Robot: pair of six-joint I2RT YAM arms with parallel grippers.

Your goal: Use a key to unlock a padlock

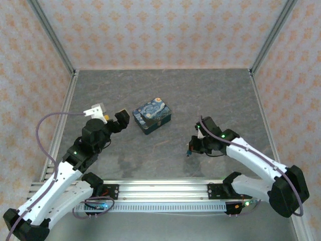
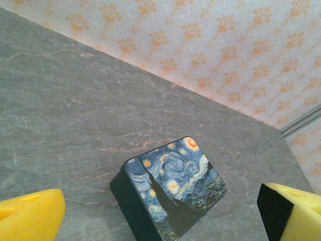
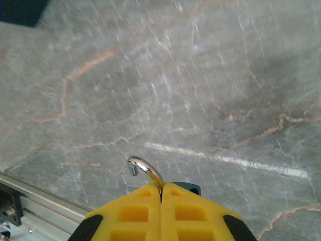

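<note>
Padlock (image 3: pixel 187 188): pinching in closed right claw (image 3: pixel 161 195), shackle (image 3: pixel 146 169) poking ahead. Likely light, rigid, slick; favouring grip on body. Left claw (image 1: pixel 110 116) gaping wide.

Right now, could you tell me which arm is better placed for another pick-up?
Left, probably: the left fingers stand open and empty near the tin, while the right fingers are shut on the padlock.
</note>
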